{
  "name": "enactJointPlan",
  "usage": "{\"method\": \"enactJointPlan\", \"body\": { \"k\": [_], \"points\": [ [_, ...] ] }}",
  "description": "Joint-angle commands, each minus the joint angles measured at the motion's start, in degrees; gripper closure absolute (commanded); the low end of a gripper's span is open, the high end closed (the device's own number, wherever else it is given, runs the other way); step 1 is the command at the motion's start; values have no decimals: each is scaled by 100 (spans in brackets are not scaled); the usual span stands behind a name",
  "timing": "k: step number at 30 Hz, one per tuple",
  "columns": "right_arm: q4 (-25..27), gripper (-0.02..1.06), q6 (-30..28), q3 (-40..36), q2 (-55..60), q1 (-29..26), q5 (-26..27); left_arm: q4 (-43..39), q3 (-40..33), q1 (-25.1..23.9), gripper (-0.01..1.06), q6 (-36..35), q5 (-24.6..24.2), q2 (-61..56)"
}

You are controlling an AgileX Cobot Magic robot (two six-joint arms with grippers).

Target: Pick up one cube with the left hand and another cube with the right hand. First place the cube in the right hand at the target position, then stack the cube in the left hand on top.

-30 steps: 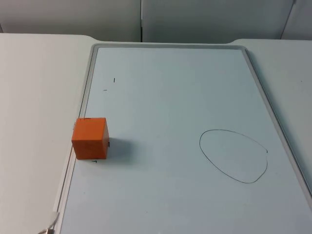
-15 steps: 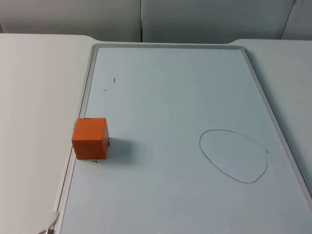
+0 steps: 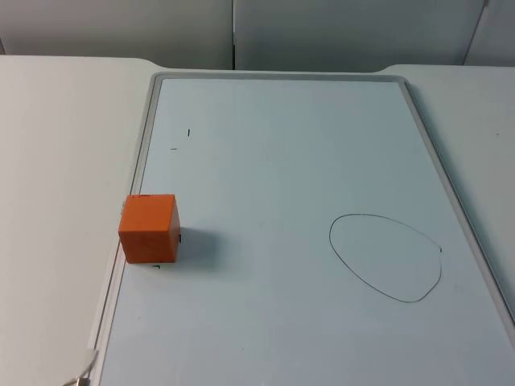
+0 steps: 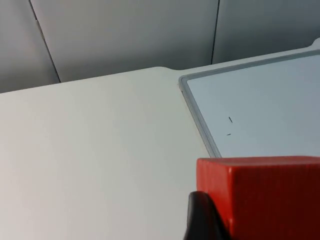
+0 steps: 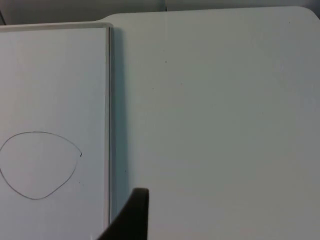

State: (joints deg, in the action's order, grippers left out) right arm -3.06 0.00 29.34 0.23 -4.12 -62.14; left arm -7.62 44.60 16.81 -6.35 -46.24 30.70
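The white table top is carrying a big whiteboard lying flat, its far edge sitting close to the table's back edge by the grey partition wall. An orange cube is sitting on the whiteboard right at its left edge, nearer the front than the back. A hand-drawn oval outline is showing on the board toward its right edge, well apart from the cube.

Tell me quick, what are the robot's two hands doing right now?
Left gripper: holding a red cube up above the table.
Right gripper: over the bare table beside the whiteboard; cannot tell.
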Motion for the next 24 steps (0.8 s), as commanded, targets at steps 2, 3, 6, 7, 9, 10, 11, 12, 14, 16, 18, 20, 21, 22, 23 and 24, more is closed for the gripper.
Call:
{"method": "enactJointPlan", "body": {
  "k": [2, 3, 6, 7, 9, 10, 11, 12, 14, 16, 18, 20, 21, 22, 23, 24],
  "points": [
    [10, 6, 0, -21, -23, -49, 49, -8, -35, 35, 105, -53, 66, -131],
    [10, 6, 0, -21, -23, -49, 49, -8, -35, 35, 105, -53, 66, -131],
    [10, 6, 0, -21, -23, -49, 49, -8, -35, 35, 105, -53, 66, -131],
    [10, 6, 0, -21, -23, -49, 49, -8, -35, 35, 105, -53, 66, -131],
    [10, 6, 0, -21, -23, -49, 49, -8, -35, 35, 105, -53, 66, -131],
    [10, 6, 0, -21, -23, -49, 49, -8, -35, 35, 105, -53, 66, -131],
    [10, 6, 0, -21, -23, -49, 49, -8, -35, 35, 105, -53, 66, -131],
    [10, 6, 0, -21, -23, -49, 49, -8, -35, 35, 105, -24, 66, -132],
    [10, 6, 0, -21, -23, -49, 49, -8, -35, 35, 105, -24, 66, -132],
    [10, 6, 0, -21, -23, -49, 49, -8, -35, 35, 105, -12, 88, -132],
    [10, 6, 0, -21, -23, -49, 49, -24, -35, 35, 105, -13, 88, -132],
    [10, 6, 0, -21, -23, -49, 49, -47, -35, 35, 105, -13, 88, -132],
    [10, 6, 0, -21, -23, -49, 49, -47, -35, 35, 105, -13, 88, -132],
    [10, 6, 0, -21, -23, -49, 49, -47, -35, 35, 105, -13, 88, -132],
    [10, 6, 0, -21, -23, -49, 49, -47, -35, 35, 105, -13, 88, -132],
    [10, 6, 0, -21, -23, -49, 49, -47, -35, 35, 105, -13, 88, -132]
  ]
}}
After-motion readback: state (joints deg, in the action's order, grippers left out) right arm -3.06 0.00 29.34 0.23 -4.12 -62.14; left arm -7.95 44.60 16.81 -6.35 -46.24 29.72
